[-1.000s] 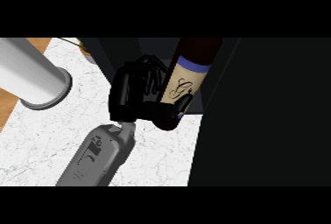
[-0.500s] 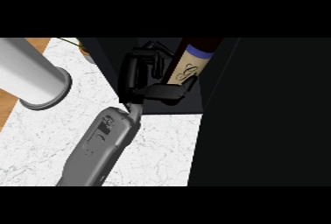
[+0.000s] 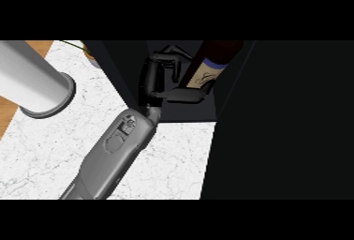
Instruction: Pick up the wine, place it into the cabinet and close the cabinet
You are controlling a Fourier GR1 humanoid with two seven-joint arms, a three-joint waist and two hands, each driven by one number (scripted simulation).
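Head view, steeply downward: only 1 hand [image 3: 160,84] shows, fingers [image 3: 153,70] and thumb curled around the wine [image 3: 206,75], pinching its labelled body inside the dark cabinet [image 3: 173,115]. Its long axis tilts up and rightward, neck end hidden in shadow. Release judged next; the cabinet door [image 3: 276,122] stands open beside the white counter [image 3: 41,154].
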